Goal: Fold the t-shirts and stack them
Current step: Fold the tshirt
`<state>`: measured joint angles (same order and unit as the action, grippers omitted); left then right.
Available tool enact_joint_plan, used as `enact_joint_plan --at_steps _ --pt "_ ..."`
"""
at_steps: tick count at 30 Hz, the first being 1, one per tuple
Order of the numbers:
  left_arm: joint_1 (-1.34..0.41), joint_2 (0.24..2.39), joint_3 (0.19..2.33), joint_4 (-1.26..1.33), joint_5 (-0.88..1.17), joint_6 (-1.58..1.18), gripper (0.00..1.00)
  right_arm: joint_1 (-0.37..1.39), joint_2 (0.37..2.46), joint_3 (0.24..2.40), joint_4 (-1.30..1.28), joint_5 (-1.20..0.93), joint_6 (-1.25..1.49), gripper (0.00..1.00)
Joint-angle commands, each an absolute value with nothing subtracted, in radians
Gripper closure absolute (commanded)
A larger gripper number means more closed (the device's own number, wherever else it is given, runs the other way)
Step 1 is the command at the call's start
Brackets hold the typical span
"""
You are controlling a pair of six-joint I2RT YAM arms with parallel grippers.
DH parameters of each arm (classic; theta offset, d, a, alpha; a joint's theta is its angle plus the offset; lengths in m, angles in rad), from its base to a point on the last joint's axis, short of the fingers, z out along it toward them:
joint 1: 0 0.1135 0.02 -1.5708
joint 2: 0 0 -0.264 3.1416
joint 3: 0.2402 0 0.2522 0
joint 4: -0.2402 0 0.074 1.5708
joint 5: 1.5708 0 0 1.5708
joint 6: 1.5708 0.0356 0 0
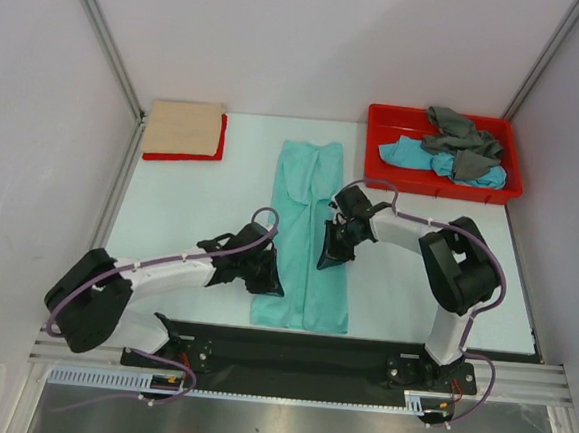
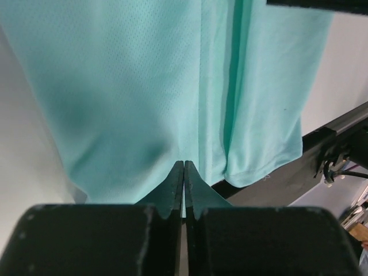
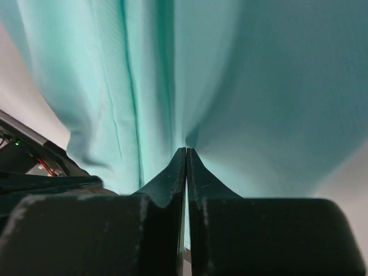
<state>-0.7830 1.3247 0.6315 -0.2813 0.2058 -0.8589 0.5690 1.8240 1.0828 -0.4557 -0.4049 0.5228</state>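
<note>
One table, white. One mint-green t-shirt lay at its centre as a long narrow strip, sides folded in. One red tray, far right, held the grey t-shirt and turquoise-blue t-shirt, both crumpled. One stack stood far left: beige t-shirt over red t-shirt. Left gripper and right gripper had fingers pressed together, empty, just over the mint cloth, the left at the strip's left edge, the right over its right half. Risk judged: uneven lifting, or a pinch catching only the top layer, could let the side folds fall open.
</note>
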Motion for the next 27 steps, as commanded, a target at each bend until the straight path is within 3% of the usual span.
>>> enact_joint_plan --at_steps 1,27 --pt "-0.796 1.371 0.683 -0.199 0.261 -0.822 0.97 0.561 1.865 1.154 -0.397 -0.488 0.500 0.98" --pt "-0.919 1.536 0.681 -0.130 0.384 -0.842 0.99 0.561 1.977 1.137 -0.298 -0.561 0.583 0.98"
